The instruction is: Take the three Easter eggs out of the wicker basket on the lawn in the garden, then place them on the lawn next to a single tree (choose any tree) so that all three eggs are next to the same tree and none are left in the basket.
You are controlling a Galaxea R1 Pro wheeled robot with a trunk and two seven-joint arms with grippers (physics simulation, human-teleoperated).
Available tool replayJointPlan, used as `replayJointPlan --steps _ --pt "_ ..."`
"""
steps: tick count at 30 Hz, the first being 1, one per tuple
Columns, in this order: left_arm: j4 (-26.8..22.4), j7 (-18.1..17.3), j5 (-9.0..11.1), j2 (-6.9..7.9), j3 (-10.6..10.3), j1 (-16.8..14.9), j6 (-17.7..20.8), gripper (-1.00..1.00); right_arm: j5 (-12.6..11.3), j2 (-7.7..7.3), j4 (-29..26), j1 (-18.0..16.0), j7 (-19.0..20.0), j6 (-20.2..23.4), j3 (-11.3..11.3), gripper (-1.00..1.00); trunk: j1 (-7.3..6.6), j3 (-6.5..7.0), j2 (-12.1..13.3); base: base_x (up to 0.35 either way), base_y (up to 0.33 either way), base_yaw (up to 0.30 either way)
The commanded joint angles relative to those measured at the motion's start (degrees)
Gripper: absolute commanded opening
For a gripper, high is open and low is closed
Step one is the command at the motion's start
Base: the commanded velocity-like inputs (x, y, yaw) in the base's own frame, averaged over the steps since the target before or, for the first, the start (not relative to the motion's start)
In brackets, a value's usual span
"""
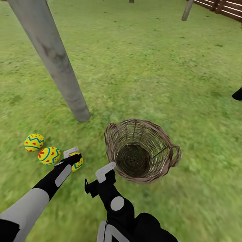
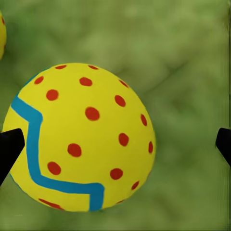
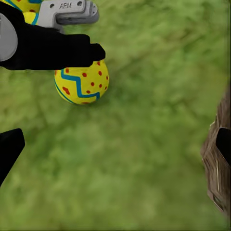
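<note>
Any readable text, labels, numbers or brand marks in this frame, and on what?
"ARM": raised letters on the grey bracket of the left gripper, seen in the right wrist view; small and blurred, so the reading is uncertain.
No text on the three Easter eggs, only zigzag bands and red marks.
None on the wicker basket, tree trunk or fence.

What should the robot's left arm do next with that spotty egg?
Probably lift the left gripper straight up and away. Its fingers stand wide apart around the third egg, which seems to lie on the lawn beside two other eggs near the grey trunk, and the wicker basket looks empty.
</note>
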Motion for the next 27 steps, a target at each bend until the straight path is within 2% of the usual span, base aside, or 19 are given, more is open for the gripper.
replayJointPlan --steps 1,17,20,27 --pt "-0.1 0.5 0.4 0.1 -0.4 0.0 0.1 1.0 -0.6 0.01 -0.1 -0.1 -0.6 0.1 0.1 1.0 -0.03 0.19 0.0 0.0 0.0 0.0" --pt "-0.1 0.5 0.4 0.02 -0.4 0.0 0.1 1.0 -0.7 -0.04 0.0 -0.1 -0.5 0.0 0.1 1.0 -0.44 3.73 0.2 0.0 0.0 0.0" --pt "-0.6 0.7 0.2 0.2 -0.3 -0.8 0.0 1.0 -1.0 0.33 -1.0 -0.2 -0.5 -0.9 -0.8 1.0 -0.45 3.73 0.2 0.0 0.0 0.0" --pt "-0.6 0.7 0.2 0.2 -0.3 -0.8 0.0 1.0 -1.0 0.33 -2.4 -0.2 -0.5 -1.2 -0.8 1.0 -0.45 3.73 0.2 0.0 0.0 0.0"
